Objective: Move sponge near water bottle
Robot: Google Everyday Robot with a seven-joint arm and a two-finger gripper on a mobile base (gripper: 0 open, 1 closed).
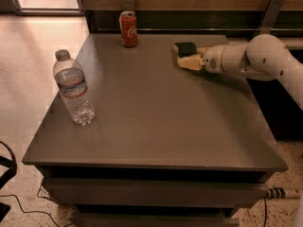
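Tool (189, 56) against the sponge (185, 48) at the table's (156, 126) one o'clock, its grip impossible to tell, water bottle (73, 89) upright at nine o'clock, red can (128, 29) at twelve

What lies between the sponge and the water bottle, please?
In the camera view, only bare tabletop lies between sponge and water bottle; the soda can stands behind that line. The gripper is at the sponge.

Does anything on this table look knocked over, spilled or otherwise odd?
Nothing stands out. The clear plastic water bottle and red soda can stand upright, no spill shows on the grey table, and the dark green sponge lies back right with the gripper beside it.
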